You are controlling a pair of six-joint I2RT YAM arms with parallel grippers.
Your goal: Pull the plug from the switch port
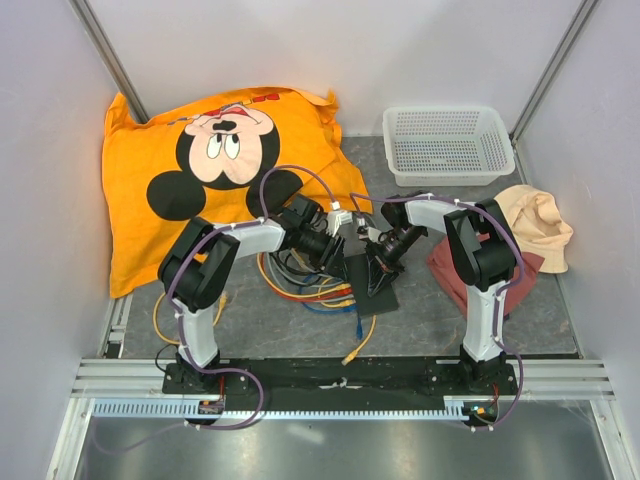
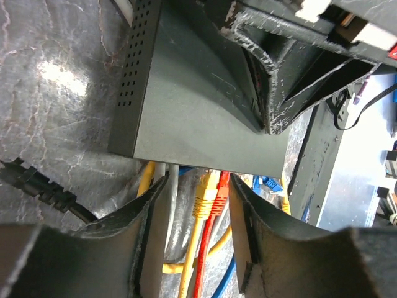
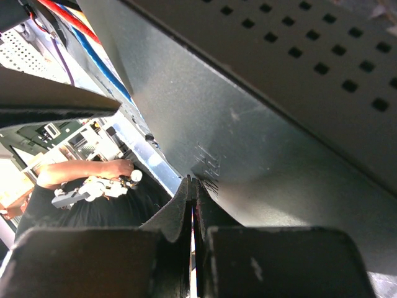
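The switch (image 1: 372, 283) lies flat near the middle of the bench (image 1: 250, 322), between the two arms and a little nearer the near edge than the far one. The right claw (image 3: 192, 186) is fully closed with nothing in it, and its joined tips press down on the switch's top face. The left claw (image 2: 198, 183) stands partly open at the socket edge. Its fingers (image 2: 146, 236) sit either side of a yellow plug (image 2: 203, 200) and a red plug (image 2: 221, 194), which are side by side in the ports. Whether the pads touch either plug I cannot tell. Loose cables (image 1: 305, 285) trail from that edge toward the bench's left side. A white basket (image 1: 447, 145) sits at the far right corner and an orange cushion (image 1: 200, 170) at the far left.
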